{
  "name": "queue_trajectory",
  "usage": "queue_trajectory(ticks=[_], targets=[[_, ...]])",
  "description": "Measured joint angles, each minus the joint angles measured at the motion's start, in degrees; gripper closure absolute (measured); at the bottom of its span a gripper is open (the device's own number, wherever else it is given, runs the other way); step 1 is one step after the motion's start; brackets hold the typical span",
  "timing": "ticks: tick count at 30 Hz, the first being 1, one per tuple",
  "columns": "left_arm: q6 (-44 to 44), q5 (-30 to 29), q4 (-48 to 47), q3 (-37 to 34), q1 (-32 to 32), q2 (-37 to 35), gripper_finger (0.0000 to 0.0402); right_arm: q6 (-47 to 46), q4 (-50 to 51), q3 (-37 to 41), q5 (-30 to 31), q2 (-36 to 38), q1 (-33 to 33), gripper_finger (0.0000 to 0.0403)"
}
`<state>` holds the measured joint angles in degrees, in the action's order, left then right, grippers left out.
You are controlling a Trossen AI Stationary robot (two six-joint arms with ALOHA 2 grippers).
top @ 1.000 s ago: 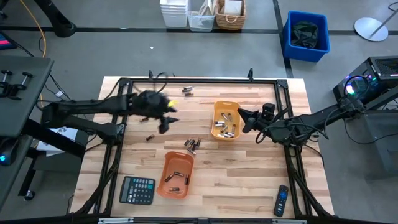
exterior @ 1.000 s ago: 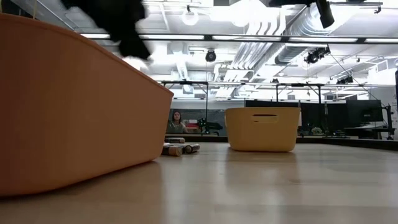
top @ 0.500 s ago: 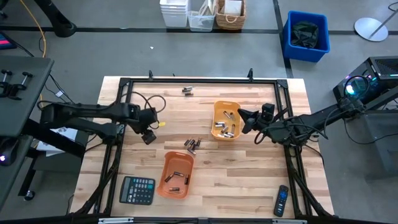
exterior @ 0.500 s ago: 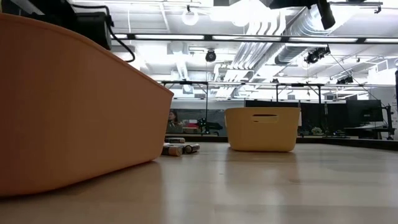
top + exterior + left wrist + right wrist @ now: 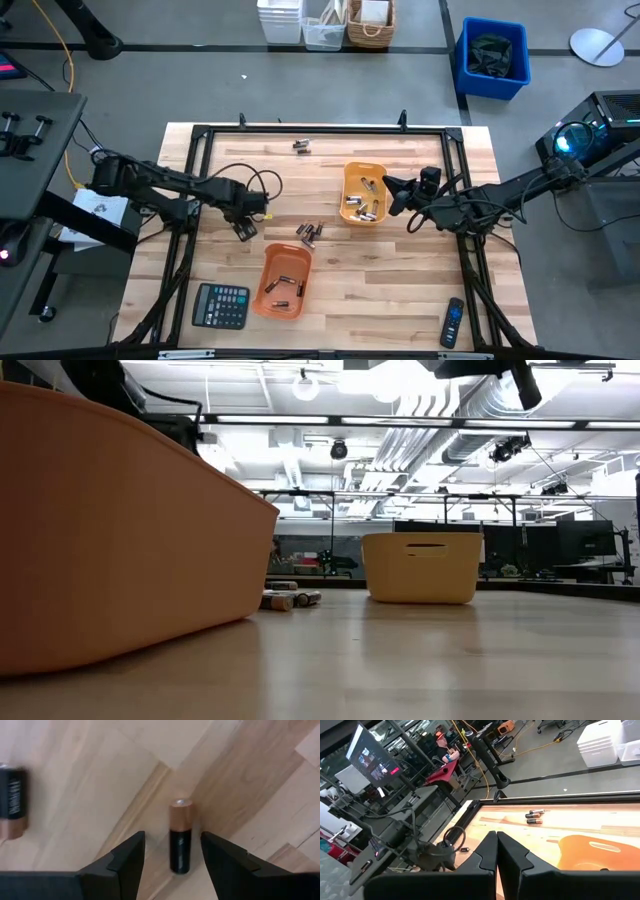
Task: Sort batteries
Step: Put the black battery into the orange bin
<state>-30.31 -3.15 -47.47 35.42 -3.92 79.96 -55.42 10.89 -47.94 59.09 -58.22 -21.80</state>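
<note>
Straddling a lone battery (image 5: 180, 836), the left gripper (image 5: 172, 857) gapes.

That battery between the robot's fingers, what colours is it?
The battery is black with a copper-coloured top, lying between the open left gripper fingers; left wrist view shows it best.

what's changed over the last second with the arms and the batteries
The left gripper swung back from mid-table, then came down open over a lone battery on the wood, fingers either side, not gripping. The right gripper stayed shut beside the far orange tray. Trays and loose batteries unchanged.
</note>
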Motion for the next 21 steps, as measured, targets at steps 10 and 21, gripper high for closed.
queue_trajectory(ticks=[10,21], targets=[[1.2,5.4,0.8,0.3,1.2,3.3,0.0368,0.0,1.0,0.0,-1.4,0.0,0.0,0.0403],[6.4,14.6,5.6,6.5,6.1,-13.4,0.0372,0.0,1.9,0.0,-2.2,0.0,0.4,0.0403]])
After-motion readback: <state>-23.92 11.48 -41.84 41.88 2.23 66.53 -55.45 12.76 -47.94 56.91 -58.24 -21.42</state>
